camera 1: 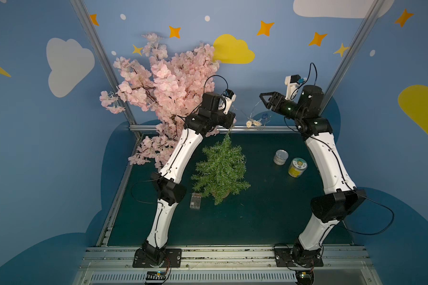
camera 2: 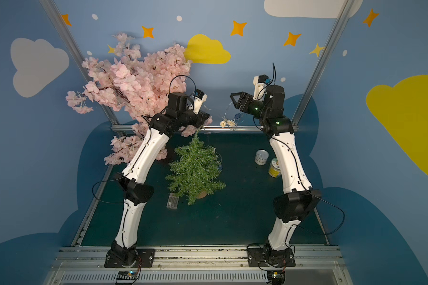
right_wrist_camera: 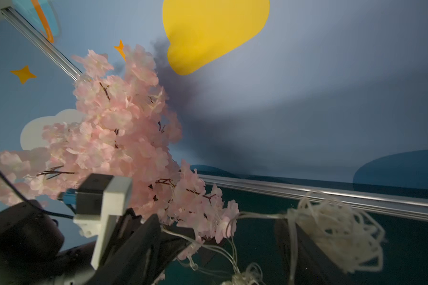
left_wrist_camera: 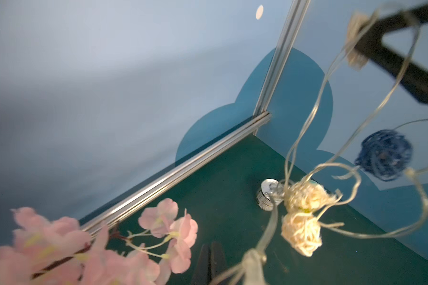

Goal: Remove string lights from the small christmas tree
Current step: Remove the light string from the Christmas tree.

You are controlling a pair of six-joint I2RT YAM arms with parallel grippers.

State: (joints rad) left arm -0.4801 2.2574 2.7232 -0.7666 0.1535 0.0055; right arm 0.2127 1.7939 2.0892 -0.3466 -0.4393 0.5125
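Note:
The small christmas tree (camera 1: 221,170) stands upright mid-table in its tan pot (camera 1: 220,195). The string lights hang in the air behind it: two cream balls (camera 1: 253,123) and a blue ornament (camera 1: 265,116), also in the left wrist view as cream balls (left_wrist_camera: 304,212) and a blue ornament (left_wrist_camera: 383,155). My left gripper (left_wrist_camera: 210,249) is shut, with wires leading out of it above the tree's tip. My right gripper (camera 1: 263,100) stands open; a cream ball (right_wrist_camera: 336,232) and wire rest on one of its fingers (right_wrist_camera: 307,254). A strand with a blue ornament (camera 2: 220,167) lies on the tree's right side. The clear battery box (camera 1: 195,201) lies beside the pot.
A big pink blossom tree (camera 1: 163,98) fills the back left, its branches touching my left arm. A silver tin (camera 1: 281,157) and a yellow jar (camera 1: 297,167) stand at the right, close to my right arm. A metal rail (camera 1: 277,127) runs along the table's back edge.

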